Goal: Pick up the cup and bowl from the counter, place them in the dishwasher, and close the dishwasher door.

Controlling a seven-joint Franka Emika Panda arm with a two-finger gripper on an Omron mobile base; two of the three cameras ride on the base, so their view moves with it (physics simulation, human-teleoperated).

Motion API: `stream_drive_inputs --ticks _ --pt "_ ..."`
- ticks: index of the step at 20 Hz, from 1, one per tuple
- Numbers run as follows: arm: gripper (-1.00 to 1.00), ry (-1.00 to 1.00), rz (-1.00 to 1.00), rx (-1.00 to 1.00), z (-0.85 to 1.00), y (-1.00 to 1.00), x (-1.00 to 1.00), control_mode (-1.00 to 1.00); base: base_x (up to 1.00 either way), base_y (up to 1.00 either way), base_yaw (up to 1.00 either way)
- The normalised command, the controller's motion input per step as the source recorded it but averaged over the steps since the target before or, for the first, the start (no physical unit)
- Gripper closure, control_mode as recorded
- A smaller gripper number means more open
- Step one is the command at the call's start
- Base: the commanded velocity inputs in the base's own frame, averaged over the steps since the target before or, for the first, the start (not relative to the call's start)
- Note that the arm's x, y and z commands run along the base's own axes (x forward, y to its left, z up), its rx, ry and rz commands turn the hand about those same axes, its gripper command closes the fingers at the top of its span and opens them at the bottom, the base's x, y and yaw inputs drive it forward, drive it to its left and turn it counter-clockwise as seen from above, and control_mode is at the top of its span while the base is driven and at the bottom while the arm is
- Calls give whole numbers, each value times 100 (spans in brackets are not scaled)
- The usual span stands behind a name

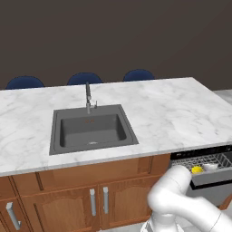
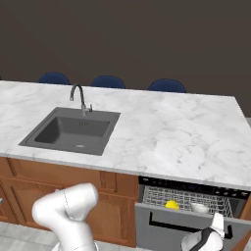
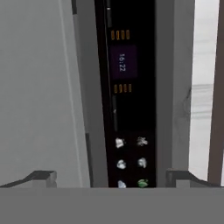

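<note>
The yellow cup and bowl sit in the dishwasher rack, behind its half-raised door. The gripper, jaws wide and empty, sits close against that door; a glancing push could slip off and leave it ajar.

You are looking at a dark brown back wall with no windows. Three blue chairs stand in a row behind the island, only their rounded backs showing. Brown wooden cabinet doors with silver handles run below. A strip of pale grey floor shows at the bottom left.
</note>
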Motion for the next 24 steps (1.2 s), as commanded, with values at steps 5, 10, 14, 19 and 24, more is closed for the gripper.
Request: stream_drive_inputs --ticks 5,10,14,19,24 --pt "-100 -12 -18 0 -100 28 70 -100 0 0 0" --pt "-100 -10 -25 0 -100 29 73 -100 0 0 0" --pt "-100 -7 -25 0 -100 32 79 -100 0 0 0" --pt "-100 -8 -19 2 -100 34 79 -100 0 0 0" --pt "-100 -15 -9 15 -100 38 38 -100 0 0 0"
